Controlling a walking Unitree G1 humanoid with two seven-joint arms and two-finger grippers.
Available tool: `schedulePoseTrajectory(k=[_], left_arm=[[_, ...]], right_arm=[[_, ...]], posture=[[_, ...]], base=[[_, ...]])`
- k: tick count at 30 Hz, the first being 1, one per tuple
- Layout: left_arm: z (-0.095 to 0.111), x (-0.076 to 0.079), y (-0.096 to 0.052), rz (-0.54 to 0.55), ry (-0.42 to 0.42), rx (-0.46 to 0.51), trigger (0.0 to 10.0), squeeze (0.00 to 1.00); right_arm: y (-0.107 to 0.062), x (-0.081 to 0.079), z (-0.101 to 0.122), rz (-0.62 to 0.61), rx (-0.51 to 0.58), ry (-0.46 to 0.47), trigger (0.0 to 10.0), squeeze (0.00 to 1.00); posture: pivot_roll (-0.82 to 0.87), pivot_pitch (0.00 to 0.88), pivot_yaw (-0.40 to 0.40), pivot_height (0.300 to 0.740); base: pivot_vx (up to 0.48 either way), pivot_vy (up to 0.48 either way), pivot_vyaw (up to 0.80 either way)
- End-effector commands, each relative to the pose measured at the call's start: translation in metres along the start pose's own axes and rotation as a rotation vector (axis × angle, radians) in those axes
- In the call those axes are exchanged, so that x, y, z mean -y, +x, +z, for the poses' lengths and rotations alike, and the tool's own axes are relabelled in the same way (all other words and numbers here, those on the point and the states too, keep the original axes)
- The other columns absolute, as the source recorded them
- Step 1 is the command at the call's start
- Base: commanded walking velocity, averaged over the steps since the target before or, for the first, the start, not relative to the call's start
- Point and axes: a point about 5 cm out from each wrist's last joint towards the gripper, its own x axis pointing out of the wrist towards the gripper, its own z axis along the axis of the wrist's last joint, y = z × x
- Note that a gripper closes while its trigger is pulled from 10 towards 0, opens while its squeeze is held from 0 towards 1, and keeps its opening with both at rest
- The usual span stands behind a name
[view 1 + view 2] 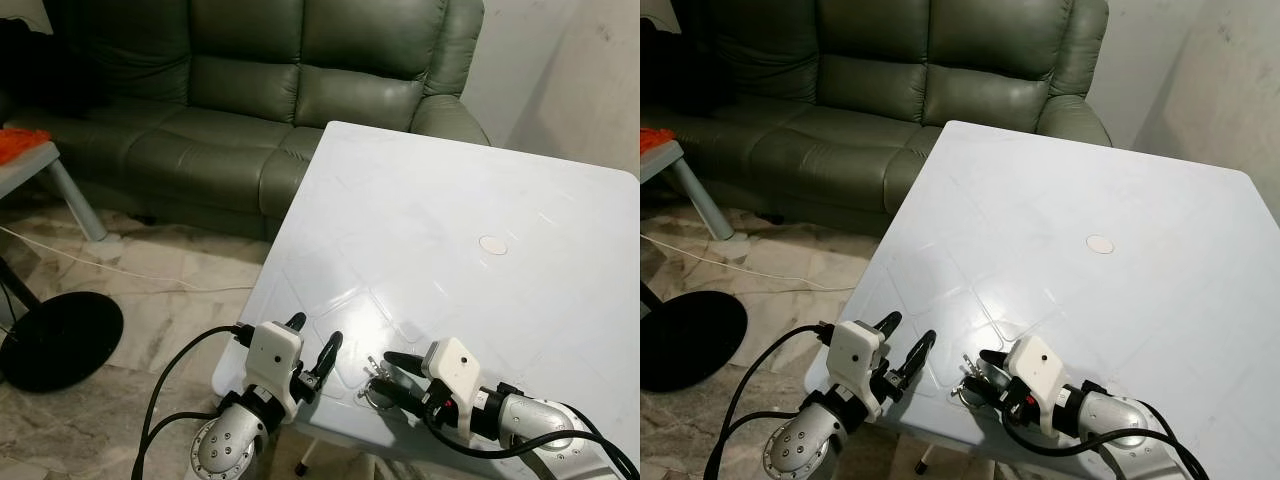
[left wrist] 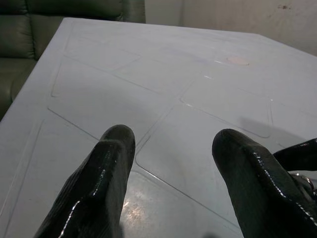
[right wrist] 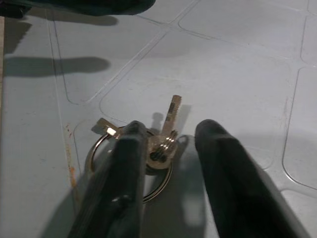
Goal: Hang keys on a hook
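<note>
Below the camera, a white counter [image 1: 470, 200] fills the right half of the left eye view, its plastic top moulded with shallow panel lines and catching a bright glare near the lower middle. A small round cap [image 1: 492, 244] sits on it right of centre. The keys [image 3: 158, 144] lie on a metal ring near the counter's front edge, low in the frame just right of centre; in the right wrist view the ring rests flat with 2 brass-coloured keys fanned off it, and a rusty streak marks the counter beside it.

The right tool [image 1: 388, 378] reaches in from the lower right, its 2 black fingers [image 3: 124, 168] parted and set down around the ring, 1 finger over the ring's left part, the other just beside the keys; whether they touch the metal cannot be told. The left tool [image 1: 315, 345] hovers at the counter's front left corner, fingers [image 2: 106, 168] spread wide with nothing between them.

Beyond the counter a dark green leather sofa [image 1: 250, 90] spans the upper frame. At left, marble-patterned floor tiles [image 1: 160, 270] carry a white cable [image 1: 110, 265] and a black round base [image 1: 55, 340], and a grey table leg [image 1: 75, 200] stands below something orange [image 1: 20, 140].
</note>
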Motion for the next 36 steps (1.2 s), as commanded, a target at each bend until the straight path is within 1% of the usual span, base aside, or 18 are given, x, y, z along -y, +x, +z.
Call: schedulePoseTrajectory(k=[1, 10, 13, 17, 19, 21, 22, 25, 26, 28, 30, 31, 36], left_arm=[[-0.001, -0.001, 0.0, 0.008, 0.005, -0.001, 10.0, 0.0], [0.0, -0.001, 0.001, 0.015, 0.006, 0.001, 10.0, 0.0], [0.0, -0.001, 0.001, 0.017, 0.007, 0.001, 10.0, 0.0], [0.0, -0.002, 0.002, 0.021, 0.008, 0.003, 10.0, 0.0], [0.0, -0.002, 0.002, 0.02, 0.008, 0.003, 10.0, 0.0], [0.0, -0.002, 0.002, 0.021, 0.01, 0.003, 10.0, 0.0], [0.0, -0.002, 0.002, 0.021, 0.01, 0.003, 10.0, 0.0], [0.0, -0.003, 0.003, 0.021, 0.011, 0.004, 10.0, 0.0], [0.0, -0.003, 0.003, 0.021, 0.011, 0.004, 10.0, 0.0], [0.001, -0.003, 0.003, 0.021, 0.012, 0.004, 10.0, 0.0], [0.001, -0.003, 0.003, 0.021, 0.012, 0.004, 10.0, 0.0], [0.001, -0.003, 0.003, 0.022, 0.012, 0.004, 10.0, 0.0], [0.001, -0.003, 0.003, 0.024, 0.012, 0.005, 10.0, 0.0]], right_arm=[[-0.003, 0.0, -0.008, 0.001, -0.045, 0.02, 0.0, 0.0], [-0.003, 0.003, -0.008, -0.008, -0.037, 0.029, 0.0, 0.0], [-0.002, 0.004, -0.007, -0.009, -0.028, 0.015, 0.0, 0.0], [-0.003, 0.007, -0.005, -0.029, -0.005, 0.052, 0.0, 0.0], [-0.003, 0.007, -0.004, -0.029, -0.007, 0.048, 0.0, 0.0], [-0.003, 0.011, -0.002, -0.058, 0.007, 0.04, 0.0, 0.0], [-0.002, 0.015, -0.001, -0.084, 0.014, 0.049, 0.0, 0.0], [0.0, 0.027, 0.004, -0.179, 0.051, 0.026, 0.0, 0.0], [0.0, 0.027, 0.004, -0.179, 0.051, 0.026, 0.0, 0.0], [0.0, 0.035, 0.007, -0.234, 0.073, 0.031, 0.0, 0.0], [0.0, 0.039, 0.009, -0.262, 0.086, 0.031, 0.0, 0.0], [0.0, 0.044, 0.011, -0.306, 0.098, 0.024, 0.0, 0.0], [0.0, 0.049, 0.014, -0.334, 0.127, 0.027, 0.0, 0.0]], posture=[[0.03, 0.099, -0.071, 0.74], [0.03, 0.096, -0.072, 0.74], [0.03, 0.095, -0.072, 0.74], [0.03, 0.095, -0.069, 0.74], [0.03, 0.095, -0.069, 0.74], [0.03, 0.095, -0.069, 0.74], [0.03, 0.096, -0.069, 0.74], [0.03, 0.096, -0.069, 0.74], [0.03, 0.096, -0.069, 0.74], [0.03, 0.096, -0.069, 0.74], [0.03, 0.097, -0.067, 0.74], [0.03, 0.097, -0.067, 0.74], [0.04, 0.097, -0.068, 0.74]], base=[[0.0, 0.0, 0.0], [0.0, 0.0, 0.0], [0.0, 0.0, 0.0], [0.0, 0.0, 0.0], [0.0, 0.0, 0.0], [0.0, 0.0, 0.0], [0.0, 0.0, 0.0], [0.0, 0.0, 0.0], [0.0, 0.0, 0.0], [0.0, 0.0, 0.0], [0.0, 0.0, 0.0], [0.0, 0.0, 0.0], [0.0, 0.0, 0.0]])
